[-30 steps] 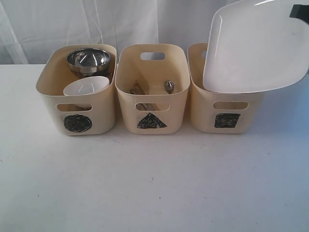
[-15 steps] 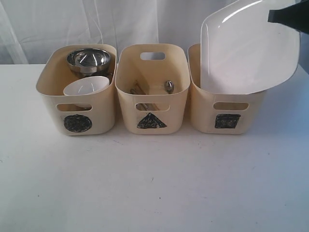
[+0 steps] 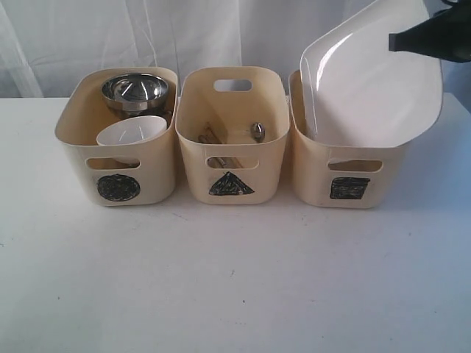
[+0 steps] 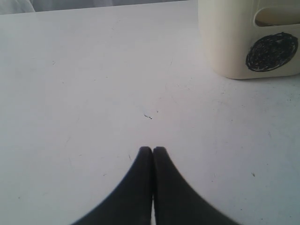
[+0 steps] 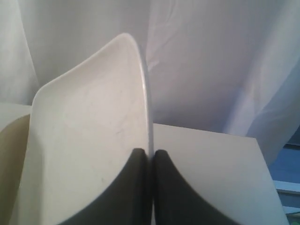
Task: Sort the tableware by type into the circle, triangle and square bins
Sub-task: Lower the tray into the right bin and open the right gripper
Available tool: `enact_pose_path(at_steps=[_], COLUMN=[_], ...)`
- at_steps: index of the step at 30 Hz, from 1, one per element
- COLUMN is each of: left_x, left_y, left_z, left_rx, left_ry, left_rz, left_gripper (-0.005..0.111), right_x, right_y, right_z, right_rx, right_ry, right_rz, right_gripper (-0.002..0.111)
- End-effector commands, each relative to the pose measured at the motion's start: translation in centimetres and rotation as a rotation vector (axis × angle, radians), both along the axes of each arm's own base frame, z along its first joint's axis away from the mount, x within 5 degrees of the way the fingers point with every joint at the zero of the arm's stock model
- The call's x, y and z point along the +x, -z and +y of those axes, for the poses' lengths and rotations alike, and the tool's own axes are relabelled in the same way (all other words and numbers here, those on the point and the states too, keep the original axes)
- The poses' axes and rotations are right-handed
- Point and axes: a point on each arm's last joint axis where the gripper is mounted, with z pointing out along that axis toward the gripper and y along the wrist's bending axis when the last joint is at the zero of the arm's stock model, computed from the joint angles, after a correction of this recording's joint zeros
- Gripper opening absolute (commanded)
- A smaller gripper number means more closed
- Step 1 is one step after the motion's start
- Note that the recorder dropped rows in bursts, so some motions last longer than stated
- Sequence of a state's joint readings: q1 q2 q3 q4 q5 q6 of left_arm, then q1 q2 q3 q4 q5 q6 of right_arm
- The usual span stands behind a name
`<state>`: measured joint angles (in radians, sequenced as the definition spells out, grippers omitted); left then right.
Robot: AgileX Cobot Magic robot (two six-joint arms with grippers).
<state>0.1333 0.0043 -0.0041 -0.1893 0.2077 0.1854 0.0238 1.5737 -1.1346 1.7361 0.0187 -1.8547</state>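
Note:
My right gripper [image 3: 394, 40] [image 5: 149, 151] is shut on the rim of the large white square plate [image 3: 368, 81] [image 5: 89, 140], which stands tilted with its lower edge inside the square bin [image 3: 346, 176]. The circle bin [image 3: 118, 165] [image 4: 234, 47] holds the large steel bowl [image 3: 135, 90] and the small white bowl [image 3: 132, 132]. In the triangle bin [image 3: 232, 162] lie steel cutlery [image 3: 257, 131] and wooden chopsticks [image 3: 210, 136]. My left gripper [image 4: 152, 150] is shut and empty above the white table, off to the side of the circle bin. No mug shows.
A white curtain [image 3: 184, 29] hangs behind the three bins. The white table [image 3: 235, 279] stretches out in front of them. The table's far edge [image 5: 262, 159] shows in the right wrist view.
The plate has tipped more upright and sunk lower into the square bin, and my right gripper has come further into view from the right. The square bin shifted slightly.

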Motion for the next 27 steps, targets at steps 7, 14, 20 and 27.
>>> enact_pose_path(at_steps=[7,14,20,27], left_x=[0.0,0.0,0.0,0.0], left_y=[0.1,0.1,0.1,0.1], left_z=[-0.1,-0.1,-0.1,-0.1], left_rx=[-0.016,-0.016,-0.016,-0.016], left_ry=[0.005,0.005,0.005,0.005], left_rz=[0.0,0.0,0.0,0.0], left_gripper=[0.0,0.0,0.0,0.0], right_x=[1.0,1.7,1.9,1.7], right_y=[1.5,2.1,2.3,0.6], right_z=[1.4,2.0,2.1,2.3], right_rx=[-0.012,0.013,0.022,0.159], right_ry=[-0.067,-0.129,-0.133,-0.11], right_rz=[0.034,0.037,0.043,0.007], right_gripper=[0.0,0.027,0.061,0.061])
